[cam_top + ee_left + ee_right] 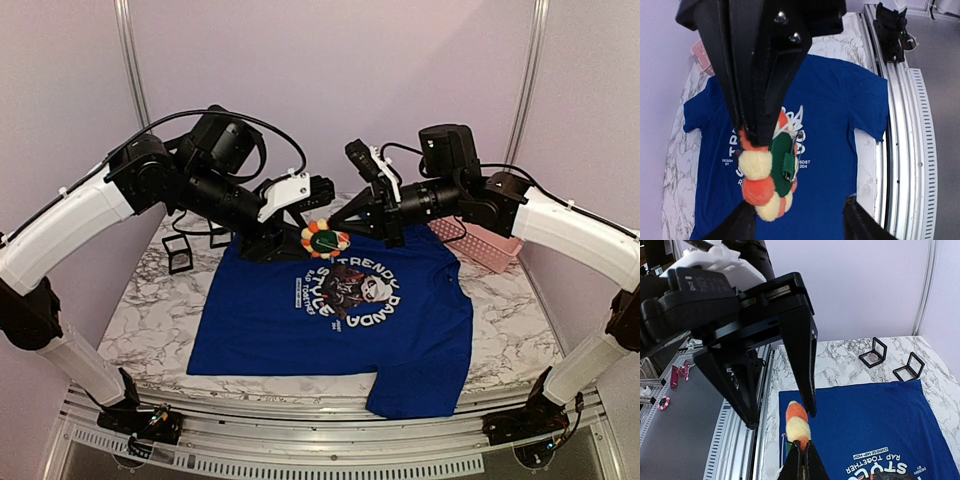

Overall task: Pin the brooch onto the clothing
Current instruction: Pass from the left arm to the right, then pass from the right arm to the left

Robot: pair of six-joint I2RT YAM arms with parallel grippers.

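Note:
The brooch (325,240), a fluffy flower of yellow and orange petals, hangs in the air over the clothing (300,340), a blue T-shirt lying flat on the table. My right gripper (803,450) is shut on the brooch's (797,422) edge. The left wrist view shows the brooch's (765,170) green back and its safety pin (796,155). My left gripper (800,220) is open, its fingers (810,365) standing apart on either side of the brooch without gripping it.
Small black square boxes (873,352) (908,367) stand on the marble table (150,310) beyond the shirt's hem. A pink basket (480,245) sits at the back right. A metal rail (910,150) runs along the table's near edge.

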